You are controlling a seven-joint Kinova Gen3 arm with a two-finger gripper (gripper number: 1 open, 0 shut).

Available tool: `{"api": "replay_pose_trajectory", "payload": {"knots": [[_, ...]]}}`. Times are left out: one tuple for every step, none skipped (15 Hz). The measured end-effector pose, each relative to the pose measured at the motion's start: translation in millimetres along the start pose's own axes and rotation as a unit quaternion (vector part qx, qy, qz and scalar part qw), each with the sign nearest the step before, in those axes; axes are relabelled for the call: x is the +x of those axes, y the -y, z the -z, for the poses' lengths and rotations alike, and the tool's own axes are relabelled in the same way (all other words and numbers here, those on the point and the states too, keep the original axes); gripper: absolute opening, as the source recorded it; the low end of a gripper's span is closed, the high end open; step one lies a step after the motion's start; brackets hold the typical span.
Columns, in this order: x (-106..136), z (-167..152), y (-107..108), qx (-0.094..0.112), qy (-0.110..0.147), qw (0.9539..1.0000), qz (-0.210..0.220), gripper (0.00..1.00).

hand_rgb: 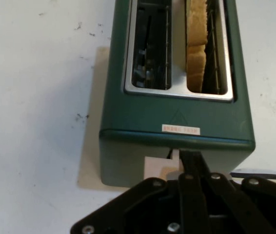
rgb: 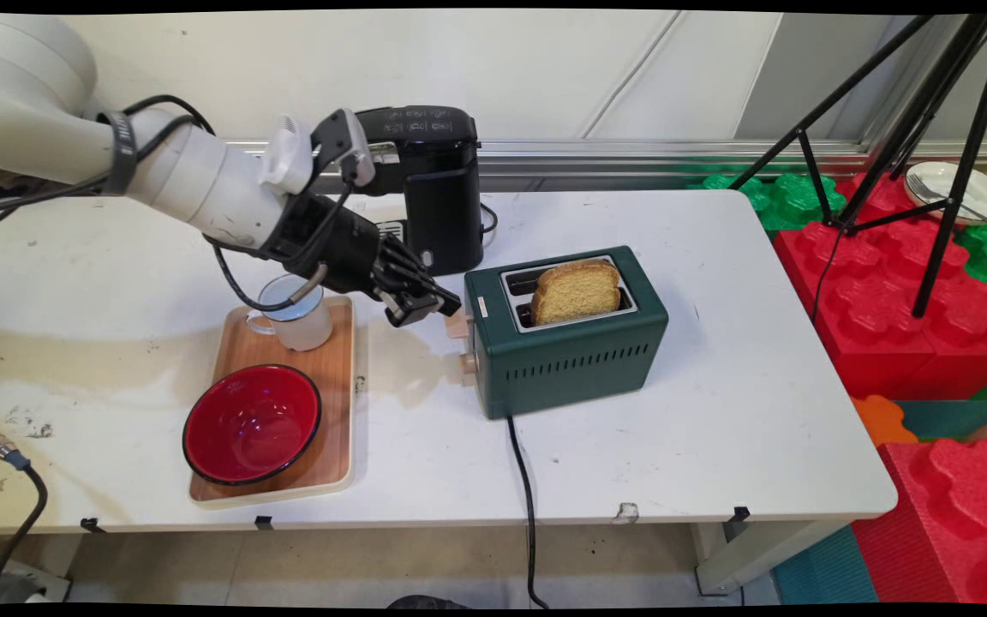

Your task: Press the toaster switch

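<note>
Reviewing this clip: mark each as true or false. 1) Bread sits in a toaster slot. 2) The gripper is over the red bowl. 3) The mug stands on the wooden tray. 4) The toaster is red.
1) True: the bread stands in one slot of the toaster.
2) False: the gripper is at the toaster's lever end, apart from the red bowl.
3) True: the mug is on the wooden tray.
4) False: it is green.

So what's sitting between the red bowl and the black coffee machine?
A white mug stands between them, on the wooden tray behind the red bowl and in front of the black coffee machine. The main view shows it, partly behind the gripper.
</note>
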Motion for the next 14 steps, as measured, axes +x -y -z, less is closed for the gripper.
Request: {"api": "replay_pose_trajectory", "payload": {"knots": [[-0.6, -3.4, 0.7, -0.001, 0.002, 1.0000, 0.000, 0.00], [-1.0, -6.4, 1.3, -0.002, 0.003, 1.0000, 0.000, 0.00], [-1.5, -9.9, 1.8, -0.003, 0.005, 1.0000, 0.000, 0.00], [-2.1, -13.5, 2.2, -0.004, 0.006, 1.0000, 0.000, 0.00], [-2.4, -16.6, 2.7, -0.005, 0.007, 1.0000, 0.000, 0.00], [-2.9, -20.0, 3.3, -0.006, 0.009, 0.9999, 0.000, 0.00], [-3.5, -23.2, 3.7, -0.007, 0.010, 0.9999, 0.000, 0.00], [-4.2, -25.9, 4.1, -0.007, 0.011, 0.9999, 0.000, 0.00], [-5.3, -28.9, 4.3, -0.008, 0.013, 0.9999, 0.000, 0.00], [-7.0, -31.6, 4.4, -0.010, 0.015, 0.9998, 0.001, 0.00], [-8.5, -33.8, 4.5, -0.011, 0.018, 0.9998, 0.001, 0.00], [-10.7, -36.0, 4.6, -0.012, 0.021, 0.9997, 0.001, 0.00], [-12.9, -37.9, 4.7, -0.013, 0.024, 0.9996, 0.000, 0.00], [-14.8, -39.1, 5.0, -0.014, 0.027, 0.9996, 0.000, 0.00]]}}
